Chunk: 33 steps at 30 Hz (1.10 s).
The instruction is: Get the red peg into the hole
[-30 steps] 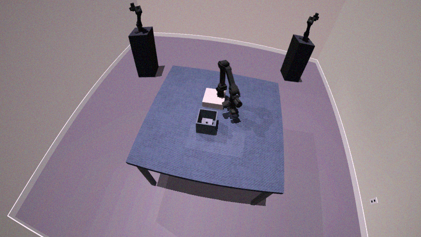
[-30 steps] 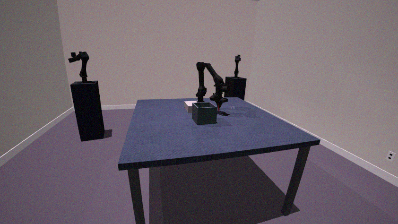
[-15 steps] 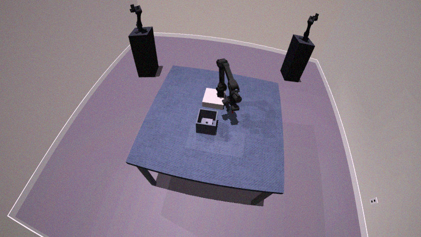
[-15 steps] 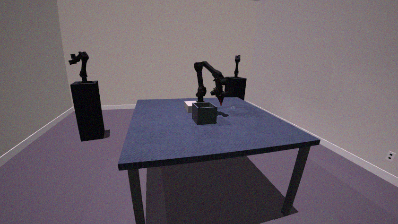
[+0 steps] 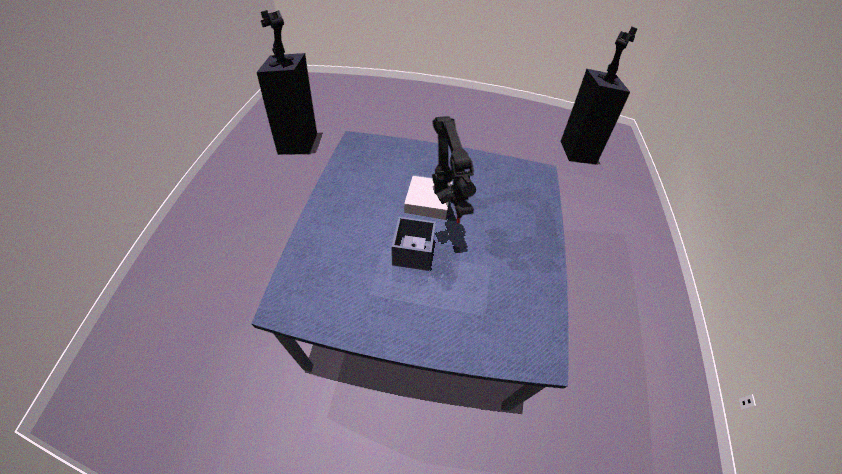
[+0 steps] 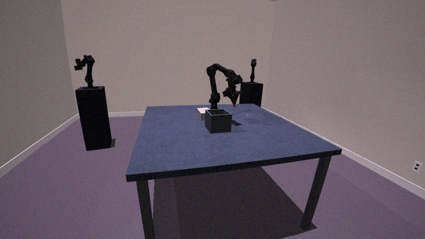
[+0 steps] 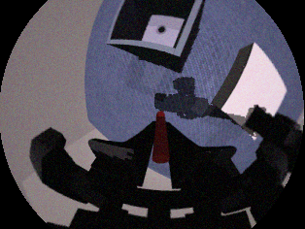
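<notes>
One red peg (image 5: 458,220) (image 6: 233,104) (image 7: 160,141) points tip-down, long axis near upright; the hand (image 5: 459,213) (image 6: 233,102) (image 7: 160,124) pinches it above the table (image 5: 353,294) (image 6: 178,148) (image 7: 112,87)

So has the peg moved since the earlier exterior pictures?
Yes, upward: the peg has risen against the box, its tip now showing higher than the rim in the exterior view.
</notes>
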{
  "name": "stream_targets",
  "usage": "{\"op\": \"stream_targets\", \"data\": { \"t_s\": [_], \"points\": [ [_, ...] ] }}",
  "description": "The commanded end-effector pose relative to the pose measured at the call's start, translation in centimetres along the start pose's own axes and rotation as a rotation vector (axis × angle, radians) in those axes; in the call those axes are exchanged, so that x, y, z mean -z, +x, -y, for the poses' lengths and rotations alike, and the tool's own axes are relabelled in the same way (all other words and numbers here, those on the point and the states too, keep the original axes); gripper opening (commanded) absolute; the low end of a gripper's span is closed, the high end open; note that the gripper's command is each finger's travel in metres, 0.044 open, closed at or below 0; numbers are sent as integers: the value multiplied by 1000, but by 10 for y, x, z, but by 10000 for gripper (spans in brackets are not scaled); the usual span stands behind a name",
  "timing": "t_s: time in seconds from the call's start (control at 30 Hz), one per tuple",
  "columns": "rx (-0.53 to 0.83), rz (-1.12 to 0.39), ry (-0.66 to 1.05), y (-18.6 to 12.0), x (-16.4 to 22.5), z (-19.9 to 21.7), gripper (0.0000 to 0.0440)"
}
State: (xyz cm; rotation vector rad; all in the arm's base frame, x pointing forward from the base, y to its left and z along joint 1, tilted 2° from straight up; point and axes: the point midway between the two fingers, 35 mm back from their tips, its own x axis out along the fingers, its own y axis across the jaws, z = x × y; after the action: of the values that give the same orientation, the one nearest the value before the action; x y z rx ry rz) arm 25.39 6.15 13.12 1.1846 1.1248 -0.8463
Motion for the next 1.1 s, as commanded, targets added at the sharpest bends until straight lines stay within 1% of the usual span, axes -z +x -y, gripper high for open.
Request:
{"op": "stream_targets", "data": {
  "t_s": [0.0, 0.47, 1.07],
  "points": [
    [-13, 22, -1, -9, -11, -5, 0],
    [5, 93, 23, -21, -56, -10, 0],
    [54, 125, 50, -19, -105, -12, 0]
  ]
}}
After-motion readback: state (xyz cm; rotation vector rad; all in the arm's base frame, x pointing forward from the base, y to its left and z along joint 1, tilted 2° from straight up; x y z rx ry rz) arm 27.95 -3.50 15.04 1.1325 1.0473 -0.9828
